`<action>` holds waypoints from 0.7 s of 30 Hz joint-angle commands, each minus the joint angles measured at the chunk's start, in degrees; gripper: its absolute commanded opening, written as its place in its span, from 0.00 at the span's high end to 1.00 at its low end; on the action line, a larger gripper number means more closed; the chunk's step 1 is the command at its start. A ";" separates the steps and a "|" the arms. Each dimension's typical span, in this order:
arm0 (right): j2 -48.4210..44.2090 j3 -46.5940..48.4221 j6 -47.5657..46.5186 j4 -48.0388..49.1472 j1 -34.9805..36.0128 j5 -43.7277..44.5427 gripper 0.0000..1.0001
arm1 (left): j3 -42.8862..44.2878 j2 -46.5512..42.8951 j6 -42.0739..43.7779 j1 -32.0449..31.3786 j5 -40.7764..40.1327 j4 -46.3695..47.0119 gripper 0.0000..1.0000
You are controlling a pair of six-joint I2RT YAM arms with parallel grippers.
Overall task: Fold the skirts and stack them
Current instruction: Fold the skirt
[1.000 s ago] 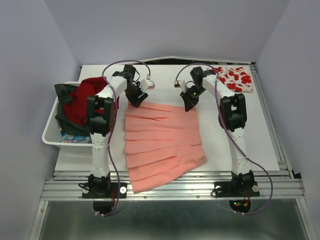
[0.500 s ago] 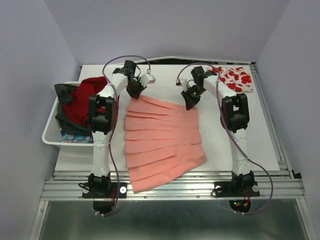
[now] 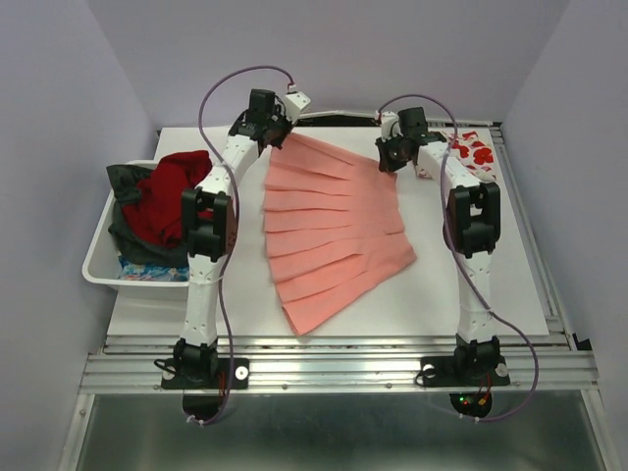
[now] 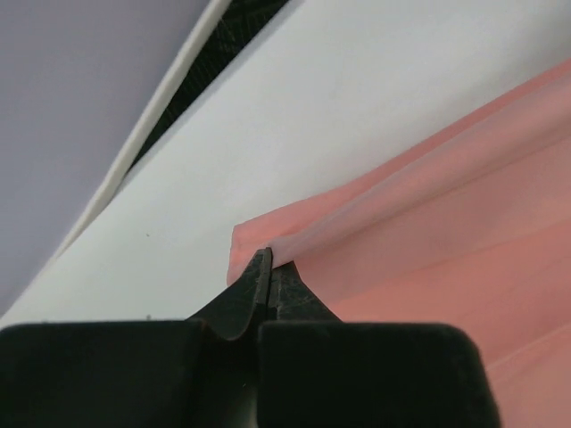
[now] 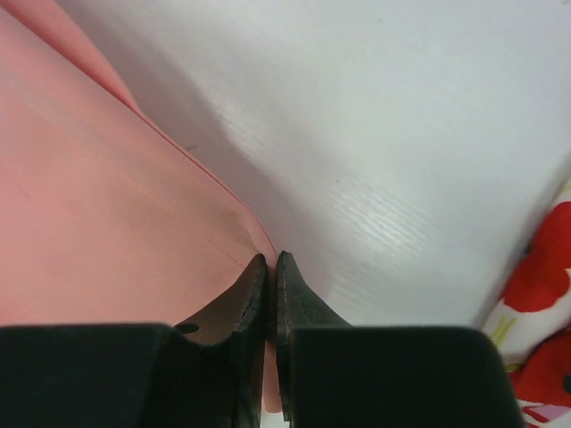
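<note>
- While both arms stretch toward the far edge of the table point(image 3: 500, 285), the salmon-pink pleated skirt point(image 3: 334, 231) lies spread on the white surface between them, its pleats running crosswise.
- Its narrower top edge sits at the right, with a side edge strung between the two grippers. Its wider hem runs along the left side and ends short of the near edge.
- The left gripper point(image 4: 268, 260) has its jaws pressed together on the skirt's far left corner. The left wrist view shows a thin fold of pink cloth pinched right at the black tips.
- The right gripper point(image 5: 272, 260) is clamped the same way on the far right corner, the cloth's edge caught between its two closed fingers.
- The left pinched corner is raised off the table; whether the right one is too cannot be told from these views.
- The white skirt with red flower print point(image 3: 473, 157) lies in the table's far right corner, near the right gripper and partly hidden behind the right arm in the top view.
- In the right wrist view, a strip of bare table separates it from the pink skirt, so the two garments do not touch.
- A white bin point(image 3: 98, 267) stands against the table's left side, beside the left arm.
- It holds a red garment point(image 3: 167, 196) heaped over a dark one point(image 3: 123, 182), with a bit of blue-patterned cloth showing at the near end.
</note>
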 commanded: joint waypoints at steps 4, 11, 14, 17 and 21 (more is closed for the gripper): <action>-11.70 -6.43 0.17 9.84 -3.67 8.80 0.99 | 10.25 -5.40 -1.35 1.91 -9.07 11.10 1.00; -21.73 -18.91 -10.02 11.25 -3.67 1.42 0.99 | -14.85 -24.91 6.48 -2.04 -4.93 6.09 1.00; -25.77 -25.50 -14.94 12.22 -3.67 -1.65 0.99 | -28.73 -32.65 7.10 -3.53 -4.93 3.90 1.00; -30.25 -33.23 -19.08 15.28 -3.67 -3.85 0.99 | -35.59 -37.84 6.40 -4.76 -3.80 -0.57 1.00; -34.73 -42.64 -24.35 18.45 -3.67 -6.23 0.99 | -44.05 -44.33 4.91 -7.13 -1.51 -4.19 1.00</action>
